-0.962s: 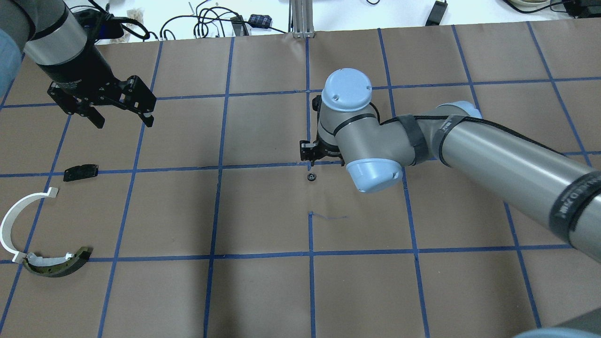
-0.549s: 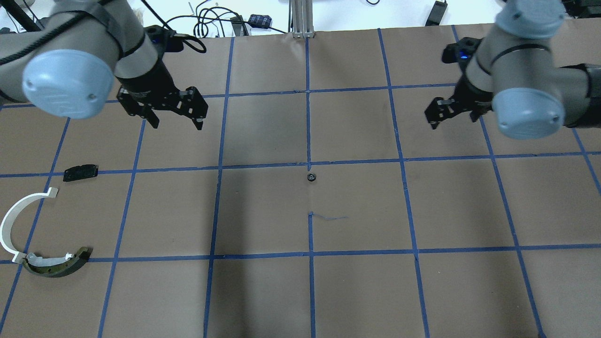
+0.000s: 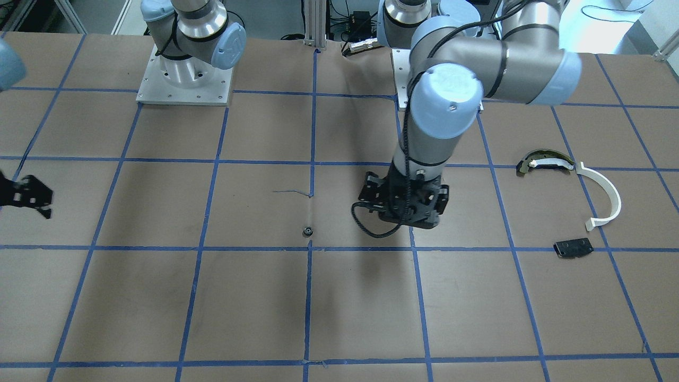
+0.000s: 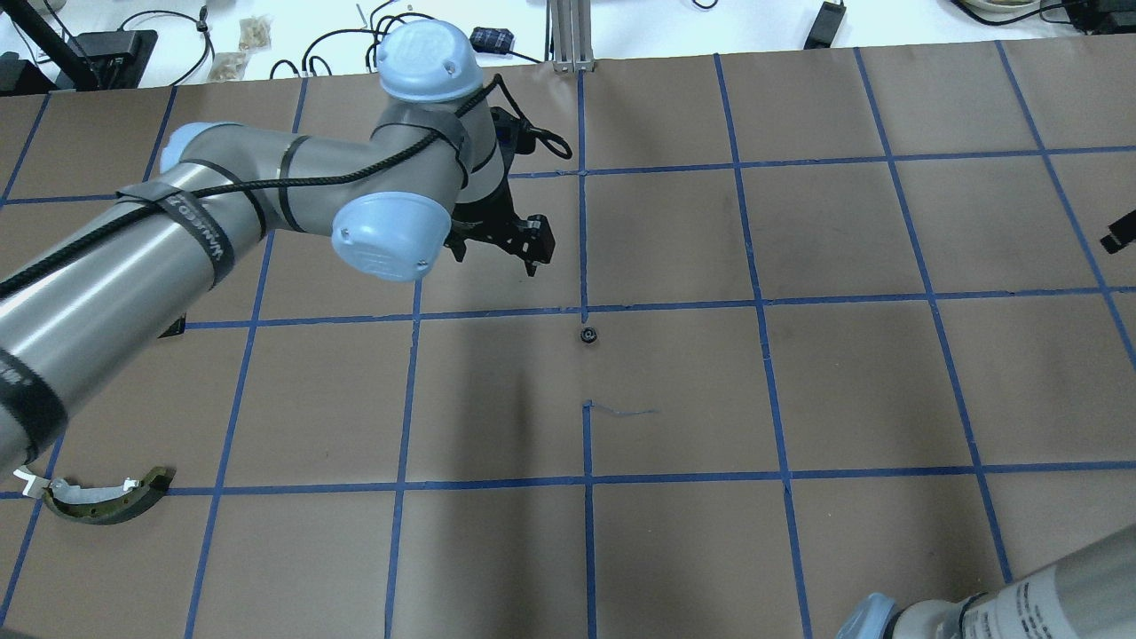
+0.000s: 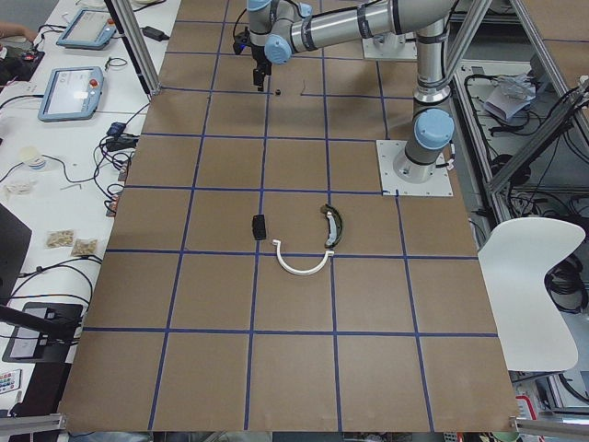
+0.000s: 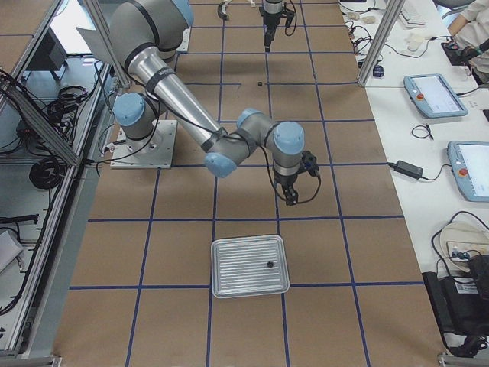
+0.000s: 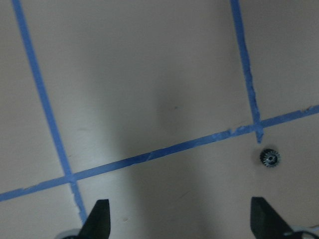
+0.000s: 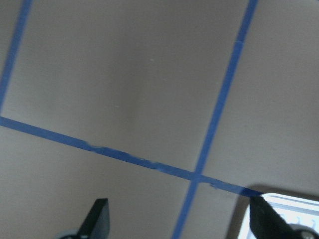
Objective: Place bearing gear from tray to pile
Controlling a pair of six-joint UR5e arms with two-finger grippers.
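The bearing gear [image 4: 587, 335] is a tiny black toothed ring lying on the brown paper at a tape crossing in the middle of the table. It also shows in the front view [image 3: 307, 231] and the left wrist view [image 7: 269, 158]. My left gripper [image 4: 494, 257] is open and empty. It hovers just left of and beyond the gear. The pile lies at the table's left: a white half-ring [image 3: 604, 196], a dark curved piece [image 3: 543, 162] and a flat black plate [image 3: 573, 248]. My right gripper [image 8: 180, 224] is open and empty, far off to the right near the tray [image 6: 250, 265].
The metal tray holds one small dark part [image 6: 270, 264], and its corner shows in the right wrist view [image 8: 286, 209]. Blue tape lines grid the brown paper. My left arm [image 4: 177, 240] covers most of the white half-ring and the black plate in the overhead view.
My left arm has swung from the far left to the table's centre, close to the gear. My right arm has pulled away to the right, leaving the gear where it lay.
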